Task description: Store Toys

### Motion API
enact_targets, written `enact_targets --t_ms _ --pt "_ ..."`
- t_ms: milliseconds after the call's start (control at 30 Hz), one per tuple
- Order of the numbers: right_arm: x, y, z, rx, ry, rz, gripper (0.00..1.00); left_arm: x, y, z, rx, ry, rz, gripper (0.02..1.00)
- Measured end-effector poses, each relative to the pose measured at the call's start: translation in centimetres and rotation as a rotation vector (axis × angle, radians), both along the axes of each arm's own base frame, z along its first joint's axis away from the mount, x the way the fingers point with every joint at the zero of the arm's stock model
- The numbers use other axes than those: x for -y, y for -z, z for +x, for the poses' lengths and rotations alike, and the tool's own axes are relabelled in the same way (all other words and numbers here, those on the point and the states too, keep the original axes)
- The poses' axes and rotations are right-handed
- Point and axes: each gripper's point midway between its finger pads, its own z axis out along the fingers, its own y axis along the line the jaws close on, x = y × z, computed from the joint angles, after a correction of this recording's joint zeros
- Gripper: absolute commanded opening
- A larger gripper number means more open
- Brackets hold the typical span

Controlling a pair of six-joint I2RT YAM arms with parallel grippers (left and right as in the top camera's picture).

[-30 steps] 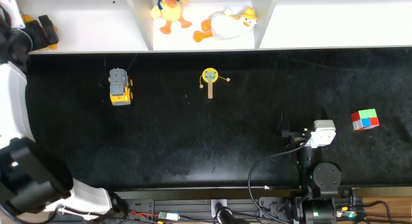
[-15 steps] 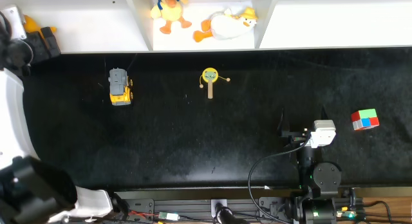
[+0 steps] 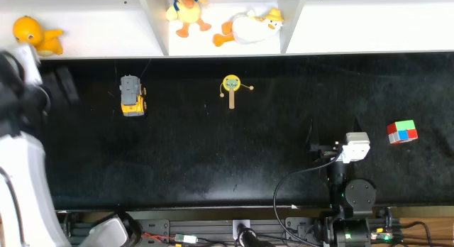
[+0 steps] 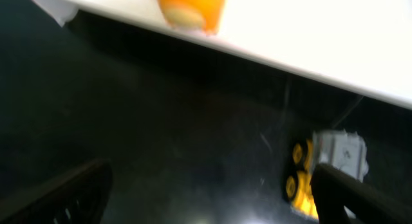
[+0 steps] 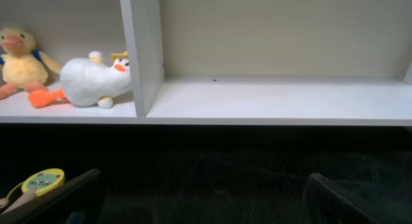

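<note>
An orange duck toy [image 3: 32, 34] [image 4: 190, 5] sits in the left compartment of the white shelf [image 3: 355, 34]. My left gripper [image 3: 60, 84] [image 4: 212, 198] hovers open just in front of that compartment, over the black table, with nothing between its fingers. A yellow and grey truck [image 3: 131, 96] [image 4: 325, 176] stands on the table to its right. A yellow-green rattle on a stick [image 3: 232, 86] [image 5: 38, 184] lies mid-table. A coloured cube [image 3: 402, 131] rests at the right. My right gripper [image 3: 332, 133] [image 5: 206, 201] stands open and empty near the front right.
A yellow plush duck [image 3: 187, 9] [image 5: 19, 56] and a white plush duck [image 3: 248, 25] [image 5: 93, 82] lie in the middle compartment. The right compartment [image 5: 277, 98] holds nothing. Cables [image 3: 298, 183] run along the front edge by the right arm's base.
The left gripper let go of the orange duck in the left compartment and drew back out of the shelf toward the table. The right arm has not moved.
</note>
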Motion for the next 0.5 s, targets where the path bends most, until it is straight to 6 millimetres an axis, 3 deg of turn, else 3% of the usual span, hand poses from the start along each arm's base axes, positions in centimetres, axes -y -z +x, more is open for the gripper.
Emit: enact_targets --t_ms 100,233,367,500 --pt "0.0 0.0 0.0 0.000 0.000 0.000 0.993 1.6 1.7 -1.2 0.067 0.007 -0.021 0.996" --pt "0.0 0.0 0.0 0.000 0.000 0.000 0.996 5.3 3.7 -0.8 0.159 0.083 -0.033 0.998" --pt "0.0 0.0 0.0 0.000 0.000 0.000 0.996 10.0 6.9 -0.8 0.136 0.168 -0.082 0.998" --pt "0.0 0.0 0.0 0.000 0.000 0.000 0.993 12.5 8.5 -0.5 0.103 0.203 -0.100 0.998"
